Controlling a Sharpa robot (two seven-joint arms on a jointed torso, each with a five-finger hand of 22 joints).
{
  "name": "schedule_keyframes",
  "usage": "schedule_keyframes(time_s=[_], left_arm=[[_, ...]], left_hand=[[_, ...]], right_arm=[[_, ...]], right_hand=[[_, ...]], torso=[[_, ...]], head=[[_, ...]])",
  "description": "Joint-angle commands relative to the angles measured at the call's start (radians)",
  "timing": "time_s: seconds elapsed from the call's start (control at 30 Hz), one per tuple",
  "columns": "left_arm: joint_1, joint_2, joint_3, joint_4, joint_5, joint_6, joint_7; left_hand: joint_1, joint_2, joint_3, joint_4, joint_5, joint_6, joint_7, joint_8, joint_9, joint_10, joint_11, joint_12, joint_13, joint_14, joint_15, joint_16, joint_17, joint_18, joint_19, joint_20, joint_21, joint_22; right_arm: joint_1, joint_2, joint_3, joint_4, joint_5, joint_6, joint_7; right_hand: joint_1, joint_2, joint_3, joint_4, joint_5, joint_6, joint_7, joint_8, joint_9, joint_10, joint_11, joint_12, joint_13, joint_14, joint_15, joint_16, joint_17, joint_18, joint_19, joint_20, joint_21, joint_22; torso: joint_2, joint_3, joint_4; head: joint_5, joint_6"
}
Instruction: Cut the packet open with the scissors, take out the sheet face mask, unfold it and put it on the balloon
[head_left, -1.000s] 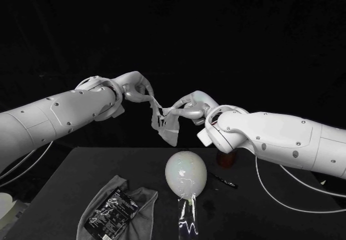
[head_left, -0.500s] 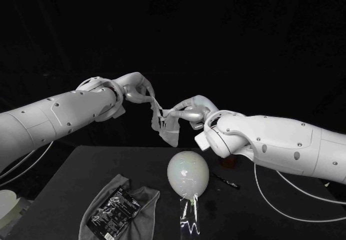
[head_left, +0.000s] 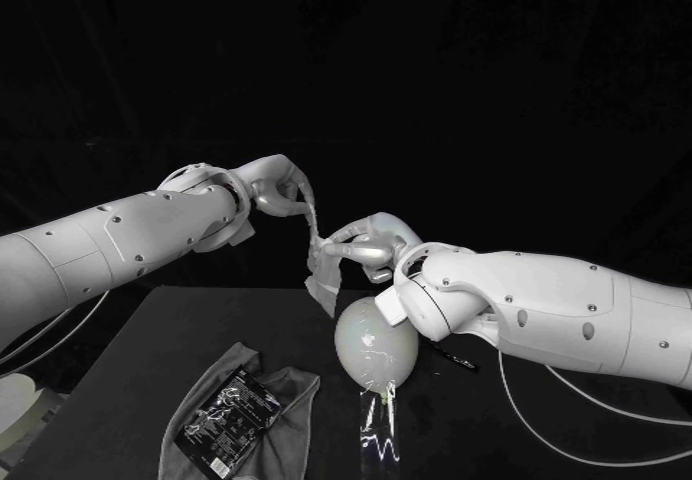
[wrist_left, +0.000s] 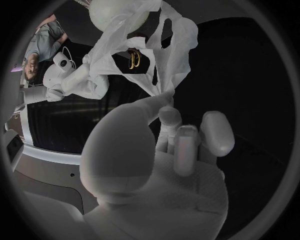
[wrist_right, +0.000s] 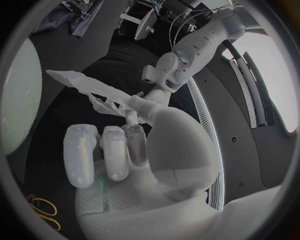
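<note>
Holds mask (head_left: 320, 262) pinched thumb-to-finger at either end by left hand (head_left: 274, 190) and right hand (head_left: 368, 245), partly crumpled, just above balloon (head_left: 375, 345) at mid-desk; risks tearing under uneven pull, or landing folded and toppling balloon.

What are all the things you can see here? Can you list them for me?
sheet face mask: one, white, in the air between both hands, near the balloon's top
balloon: one, pale white, mid-table
packet: one, black, on the cloth
cloth: one, grey, near left of the table
scissors: one pair, yellow handles, on the table by the balloon
table: one, black
left hand: one, silver, pinches the sheet face mask's upper end
right hand: one, silver, pinches it lower down
</note>
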Motion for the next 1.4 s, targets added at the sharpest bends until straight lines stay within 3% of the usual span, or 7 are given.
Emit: schedule_keyframes(time_s=[0.03,0.2,0.47,0.73,1.0,1.1,1.4], left_arm=[[-0.006,-0.005,0.001,0.012,-0.012,0.009,0.004],[-0.016,-0.021,0.001,0.041,-0.014,0.015,0.001],[-0.037,-0.045,-0.002,0.104,-0.019,0.031,0.001],[-0.058,-0.057,-0.017,0.167,-0.031,0.038,0.010],[-0.072,-0.054,-0.020,0.208,-0.033,0.036,0.014],[-0.073,-0.047,-0.020,0.213,-0.033,0.034,0.014],[-0.074,-0.006,-0.020,0.194,-0.033,0.024,0.020]], left_hand=[[0.000,0.006,0.006,0.002,0.004,0.003,0.001,0.003,0.055,0.004,-0.001,-0.006,0.000,0.099,-0.005,0.002,0.259,-0.006,0.002,0.001,0.006,0.000],[0.000,0.006,0.006,0.002,0.004,0.003,0.001,0.003,0.055,0.004,-0.001,-0.006,0.000,0.099,-0.005,0.002,0.259,-0.006,0.002,0.001,0.006,0.000],[0.000,0.006,0.008,0.001,0.004,0.002,0.001,0.003,0.055,0.003,-0.001,-0.007,-0.002,0.099,-0.004,0.002,0.259,-0.006,0.002,0.001,0.006,0.001],[0.000,0.006,0.008,0.001,0.004,0.002,0.001,0.003,0.055,0.003,-0.001,-0.007,-0.002,0.099,-0.004,0.002,0.259,-0.006,0.002,0.001,0.006,0.001],[0.000,0.006,0.008,0.001,0.004,0.002,0.001,0.003,0.055,0.003,-0.001,-0.007,-0.002,0.099,-0.004,0.002,0.259,-0.006,0.002,0.001,0.006,0.001],[0.000,0.006,0.008,0.001,0.004,0.002,0.001,0.003,0.055,0.003,-0.001,-0.007,-0.002,0.099,-0.004,0.002,0.259,-0.006,0.002,0.001,0.006,0.001],[0.000,0.006,0.010,0.001,0.004,0.002,0.001,0.003,0.056,0.002,0.000,-0.009,-0.004,0.099,-0.004,0.002,0.258,-0.006,0.001,0.001,0.006,0.000]], right_arm=[[-0.021,0.008,-0.003,0.013,0.029,-0.006,0.020],[-0.057,0.001,-0.007,0.062,0.033,-0.025,0.033],[-0.091,-0.049,-0.009,0.139,0.016,-0.075,0.037],[-0.106,-0.128,-0.010,0.231,-0.002,-0.103,0.035],[-0.119,-0.212,-0.013,0.323,-0.009,-0.118,0.033],[-0.121,-0.251,-0.014,0.358,-0.010,-0.127,0.033],[-0.133,-0.345,-0.018,0.432,-0.003,-0.156,0.052]], right_hand=[[0.002,0.005,0.000,0.006,0.007,0.006,0.000,0.038,0.103,0.081,0.001,0.002,0.214,0.106,-0.004,0.004,0.263,-0.005,0.069,-0.002,-0.003,0.240],[0.002,0.005,0.000,0.007,0.007,0.005,0.000,0.038,0.103,0.080,0.001,0.000,0.213,0.106,-0.004,0.004,0.263,-0.004,0.067,-0.002,-0.007,0.239],[0.002,0.005,0.000,0.007,0.007,0.005,0.000,0.038,0.103,0.079,0.001,-0.002,0.212,0.106,-0.003,0.004,0.263,-0.003,0.064,-0.001,-0.012,0.238],[0.002,0.005,0.000,0.008,0.007,0.005,0.000,0.038,0.103,0.079,0.001,-0.003,0.211,0.106,-0.003,0.004,0.263,-0.001,0.060,-0.001,-0.019,0.235],[0.002,0.005,-0.001,0.008,0.007,0.005,0.000,0.038,0.103,0.079,0.001,-0.002,0.212,0.106,-0.003,0.004,0.263,-0.001,0.059,-0.001,-0.020,0.235],[0.002,0.004,-0.001,0.008,0.007,0.004,0.000,0.038,0.103,0.079,0.001,-0.003,0.211,0.106,-0.003,0.004,0.263,-0.001,0.059,-0.001,-0.021,0.235],[0.003,0.002,-0.002,0.008,0.007,0.004,0.000,0.039,0.103,0.079,0.001,-0.003,0.211,0.106,-0.003,0.004,0.263,-0.001,0.060,-0.001,-0.020,0.235]], torso=[[-0.001,0.0001,0.0012],[0.001,0.0000,0.0013],[-0.001,-0.0003,-0.0012],[0.001,0.0020,-0.0046],[0.000,0.0022,-0.0030],[-0.001,0.0019,-0.0014],[-0.001,0.0030,-0.0086]], head=[[-0.002,-0.004],[-0.006,-0.009],[-0.013,-0.025],[-0.020,-0.034],[-0.025,-0.043],[-0.033,-0.047],[-0.044,-0.045]])
